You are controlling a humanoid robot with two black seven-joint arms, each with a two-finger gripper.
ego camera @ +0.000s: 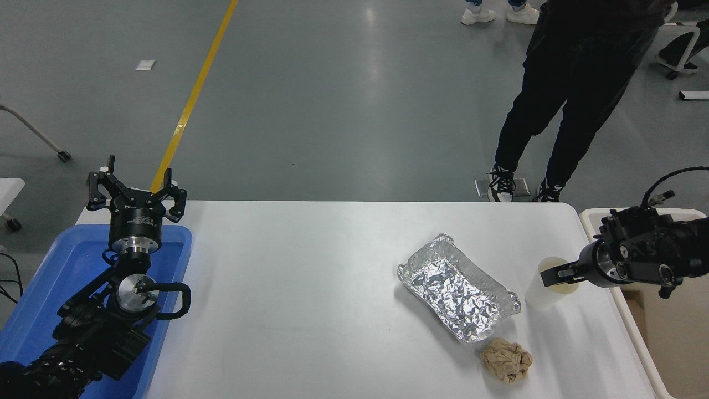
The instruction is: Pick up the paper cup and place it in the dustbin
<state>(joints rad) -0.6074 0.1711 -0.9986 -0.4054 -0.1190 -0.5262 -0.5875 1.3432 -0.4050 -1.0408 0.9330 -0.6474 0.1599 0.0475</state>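
The paper cup [541, 291] stood upright near the right edge of the white tabletop [310, 288], just to the right of the crumpled foil tray [458, 293] and above the brown paper ball [505, 360]; it looked empty, so I judged it very light, thin-walled and easy to crush or tip, with a smooth side that could slip under a weak squeeze; the stiffest part would be the rolled rim and the wall just below it, so a gentle hold across the upper wall, or one finger inside and one outside the rim, seemed the safest choice; a push from the side would more likely topple it than seat it.

The right gripper [554, 275] reached in from the right edge, pointing nearly straight down, with its tip over the mouth of the cup; one dark finger overlapped the rim and the cream inside, and hid part of both; whether that finger touched the rim or hung just above it could not be told from this high angle; nor could I tell whether the jaws were spread or closed, since only one finger showed clearly and the other was hidden behind it.

The dustbin [595, 221] sat just beyond the right edge of the tabletop, close beside the cup, with only its cream rim and part of an inner wall in view, so the carry looked short.

The left gripper [135, 194] was parked at the lower left over the blue plastic tray [33, 310], its jaws spread and holding nothing.
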